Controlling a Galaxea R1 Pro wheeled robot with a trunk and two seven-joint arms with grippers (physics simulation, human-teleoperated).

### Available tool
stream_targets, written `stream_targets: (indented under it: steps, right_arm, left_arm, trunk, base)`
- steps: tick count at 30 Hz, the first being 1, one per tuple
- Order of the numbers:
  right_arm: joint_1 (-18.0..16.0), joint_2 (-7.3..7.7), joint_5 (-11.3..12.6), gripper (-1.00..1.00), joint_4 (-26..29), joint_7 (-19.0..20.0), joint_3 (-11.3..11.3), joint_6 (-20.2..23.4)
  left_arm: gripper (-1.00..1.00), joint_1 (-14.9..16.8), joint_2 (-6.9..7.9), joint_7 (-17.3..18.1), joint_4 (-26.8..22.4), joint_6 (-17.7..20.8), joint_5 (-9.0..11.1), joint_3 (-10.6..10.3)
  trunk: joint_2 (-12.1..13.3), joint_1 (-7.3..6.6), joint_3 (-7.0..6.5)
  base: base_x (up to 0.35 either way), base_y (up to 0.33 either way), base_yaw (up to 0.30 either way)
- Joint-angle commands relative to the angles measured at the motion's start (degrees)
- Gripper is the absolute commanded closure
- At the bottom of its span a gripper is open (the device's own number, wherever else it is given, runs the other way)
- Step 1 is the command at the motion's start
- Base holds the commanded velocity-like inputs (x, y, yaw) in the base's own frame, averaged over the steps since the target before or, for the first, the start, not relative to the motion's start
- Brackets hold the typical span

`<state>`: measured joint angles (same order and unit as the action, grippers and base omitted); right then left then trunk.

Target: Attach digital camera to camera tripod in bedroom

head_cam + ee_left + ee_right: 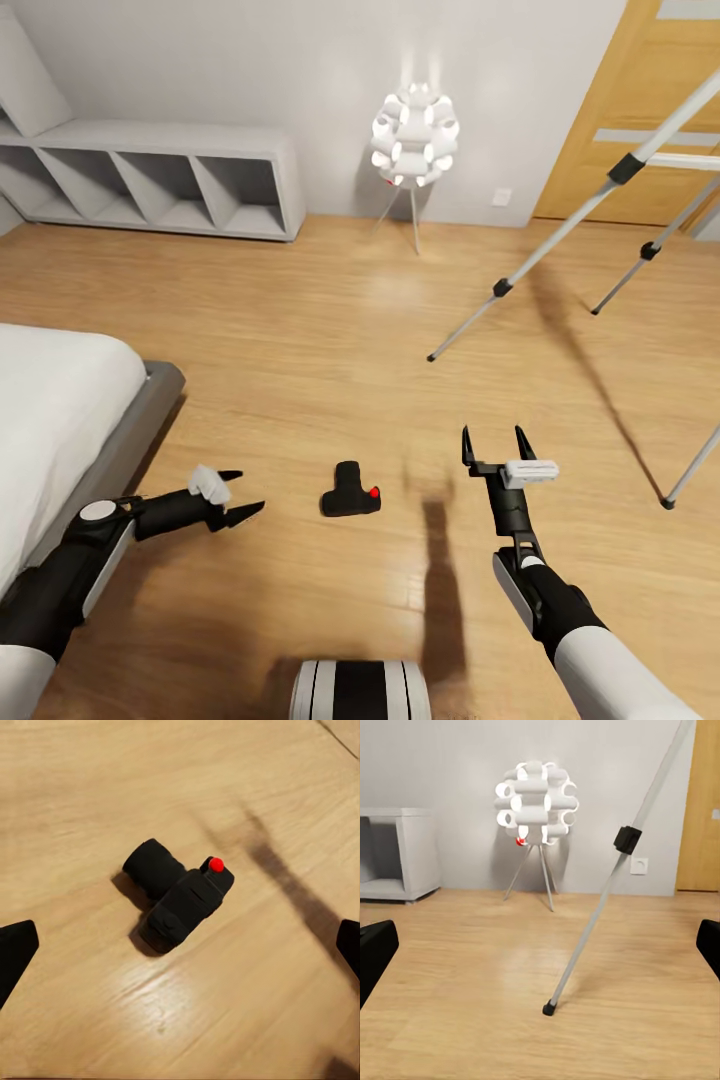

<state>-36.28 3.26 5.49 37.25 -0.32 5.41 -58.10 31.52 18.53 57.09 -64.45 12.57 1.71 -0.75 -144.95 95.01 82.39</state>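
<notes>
Matte-black digital camera with a red button (351, 491) is seen lying on the light wooden plank floor (300, 330), between the left gripper (236, 495) and the right gripper (497, 444), untouched by either. Both sets of jaws are spread and empty. Silver-grey camera tripod (560, 235) is stood well apart; grasping, lifting and mounting are judged outstanding.

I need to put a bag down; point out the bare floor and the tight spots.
Bare planks run from the grey shelving and white lamp down to the digital camera. Another bare strip lies between the bed and that camera. It is tight at right among the camera tripod legs, and between the left gripper and right gripper.
</notes>
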Motion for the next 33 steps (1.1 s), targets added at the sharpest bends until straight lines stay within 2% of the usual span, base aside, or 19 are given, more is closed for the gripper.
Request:
stream_targets:
  steps: [1, 5, 7, 10, 11, 13, 14, 16, 19, 23, 24, 33]
  right_arm:
    - [0.0, 0.08, 0.6, -1.0, 0.0, 0.0, 0.4, -0.2]
    - [0.0, 0.08, 0.6, -1.0, -0.1, 0.0, 0.4, -0.2]
    - [0.0, 0.08, 0.6, -1.0, -0.1, 0.0, 0.4, -0.2]
    - [-0.1, 0.08, 0.6, -1.0, -0.1, 0.0, 0.4, -0.2]
    - [0.0, 0.08, 0.6, -1.0, -0.1, 0.0, 0.4, -0.2]
    - [-0.1, 0.08, 0.6, -1.0, -0.1, 0.0, 0.4, -0.2]
    - [-0.1, 0.08, 0.6, -1.0, -0.1, 0.0, 0.5, -0.2]
    - [0.0, 0.08, 0.6, -1.0, -0.1, 0.0, 0.9, -0.2]
    - [-0.1, 0.08, 0.6, -1.0, -0.1, 0.0, 1.9, -0.2]
    - [-0.1, 0.08, 0.6, -1.0, -0.1, -0.1, 4.2, -0.2]
    - [0.0, 0.08, 0.6, -1.0, -0.1, -0.1, 5.4, -0.2]
    - [0.0, 0.08, 0.6, -1.0, -0.1, -0.1, 6.3, -0.3]
  left_arm:
    - [-1.0, 0.0, 0.01, 0.8, 0.0, 0.5, 0.2, 1.3]
    - [-1.0, 0.0, -0.26, 2.1, -0.2, 0.5, 0.2, 3.2]
    - [-1.0, 0.0, -0.83, 3.1, -0.4, 0.3, 0.2, 3.1]
    - [-1.0, 0.0, -2.3, 5.3, -0.7, 0.1, 0.1, 1.8]
    - [-1.0, 0.0, -2.8, 6.0, -0.7, 0.1, 0.0, 0.6]
    - [-1.0, 0.0, -3.11, 6.5, -0.7, 0.0, 0.0, -0.7]
    - [-1.0, 0.0, -3.42, 6.9, -0.7, -0.1, -0.1, -3.3]
    - [-1.0, 0.0, -3.47, 7.1, -0.7, -0.2, -0.1, -4.5]
    - [-1.0, 0.0, -3.49, 7.2, -0.7, -0.4, -0.2, -5.2]
    - [-1.0, 0.0, -3.48, 7.2, -0.6, -1.0, -0.2, -5.7]
    - [-1.0, 0.0, -3.44, 7.2, -0.5, -1.6, -0.2, -5.8]
    - [-1.0, 0.0, -3.4, 7.1, -0.4, -2.1, -0.2, -5.8]
  trunk:
    - [0.0, 0.01, 0.26]
    - [-0.1, 0.12, 1.15]
    - [-0.1, 0.17, 1.59]
    - [-0.2, 0.25, 2.26]
    - [-0.2, 0.27, 2.48]
    - [-0.2, 0.32, 2.92]
    - [-0.2, 0.35, 3.14]
    - [-0.2, 0.4, 3.59]
    - [-0.3, 0.48, 4.25]
    - [-0.3, 0.58, 5.14]
    - [-0.3, 0.61, 5.36]
    - [-0.5, 0.84, 7.35]
  base:
    - [0.0, 0.0, 0.0]
    - [0.0, 0.0, 0.0]
    - [0.0, 0.0, 0.0]
    - [0.0, 0.0, 0.0]
    - [0.0, 0.0, 0.0]
    - [0.0, 0.0, 0.0]
    - [0.0, 0.0, 0.0]
    - [0.0, 0.0, 0.0]
    - [0.0, 0.0, 0.0]
    - [0.0, 0.0, 0.0]
    - [0.0, 0.0, 0.0]
    - [0.0, 0.0, 0.0]
